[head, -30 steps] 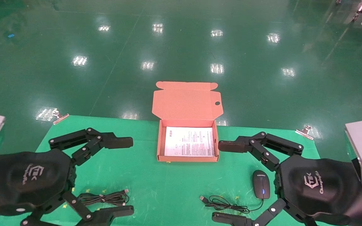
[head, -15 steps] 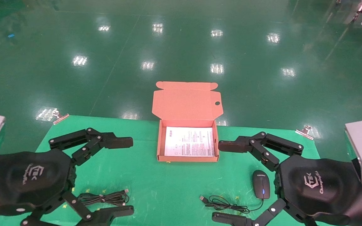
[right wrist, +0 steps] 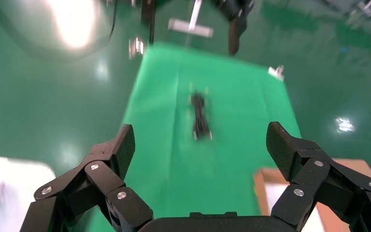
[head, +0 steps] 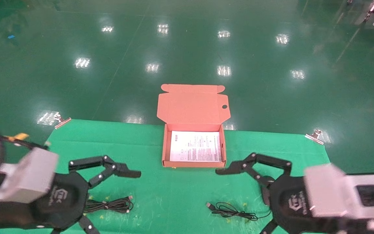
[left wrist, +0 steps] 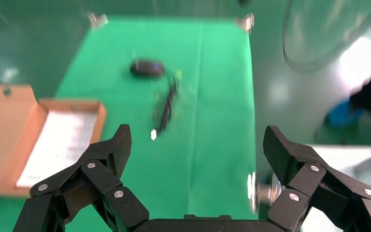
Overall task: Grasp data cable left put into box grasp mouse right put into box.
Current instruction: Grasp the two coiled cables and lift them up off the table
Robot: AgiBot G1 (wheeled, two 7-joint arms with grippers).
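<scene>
Cable [head: 109,205] lies limp on the bench by your left gripper [head: 109,198], jaws spread — pinch its tied middle. Mouse [left wrist: 147,67] sits under the right gripper [head: 239,201], also spread — hard, slick; box [head: 165,146] between.

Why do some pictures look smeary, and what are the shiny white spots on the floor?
Head view: the white spots are lamp glare on the glossy floor; the box is sharp, but the left gripper and right gripper look smeared. Left wrist view: the mouse is fuzzy. Right wrist view: the data cable is blurred, with a bright glare patch.
</scene>
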